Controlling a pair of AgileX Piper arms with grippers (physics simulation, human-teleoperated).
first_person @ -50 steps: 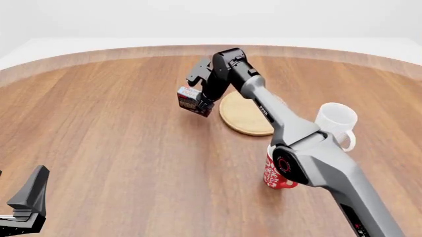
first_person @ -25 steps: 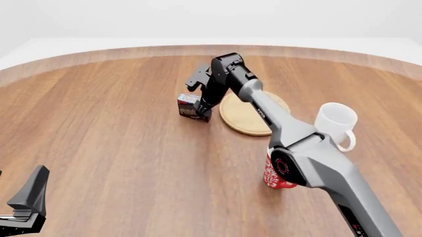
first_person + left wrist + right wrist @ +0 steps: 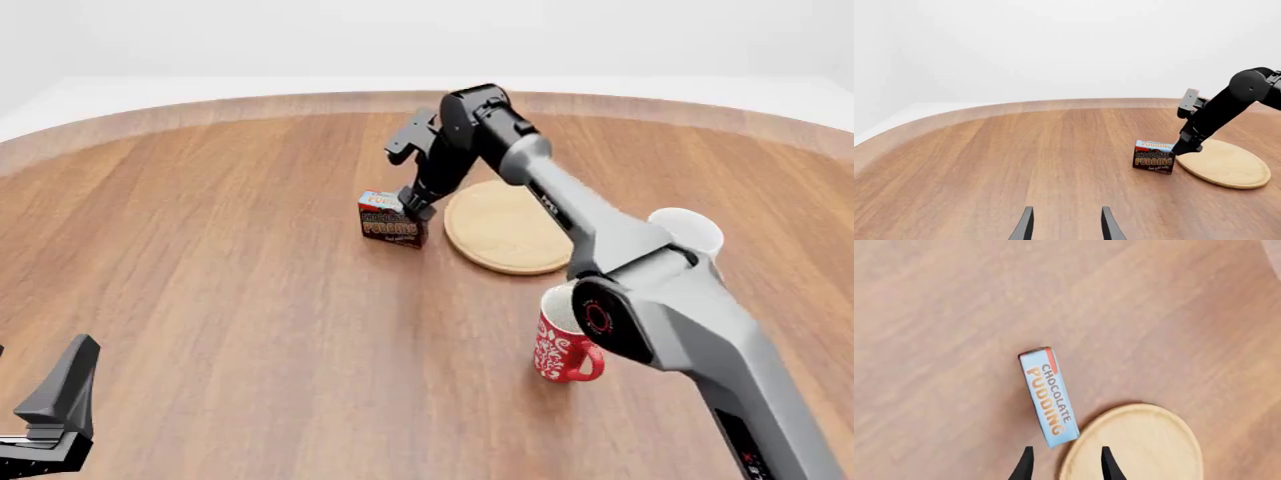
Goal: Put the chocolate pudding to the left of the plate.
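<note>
The chocolate pudding box (image 3: 391,219) stands on the table just left of the wooden plate (image 3: 505,227). It also shows in the left wrist view (image 3: 1153,156) beside the plate (image 3: 1225,164), and from above in the right wrist view (image 3: 1049,396) next to the plate (image 3: 1137,442). My right gripper (image 3: 412,208) hangs open just above the box's right end and holds nothing; its fingertips (image 3: 1064,465) frame the plate's edge. My left gripper (image 3: 1064,227) is open and empty, low at the near left (image 3: 54,415).
A red patterned mug (image 3: 566,346) stands near the front right, partly behind my right arm. A white mug (image 3: 686,236) stands right of the plate. The table's curved far edge (image 3: 267,103) runs behind everything.
My right gripper lowered the box onto the table left of the plate, let go of it and has risen a little above it. The left arm has not moved.
</note>
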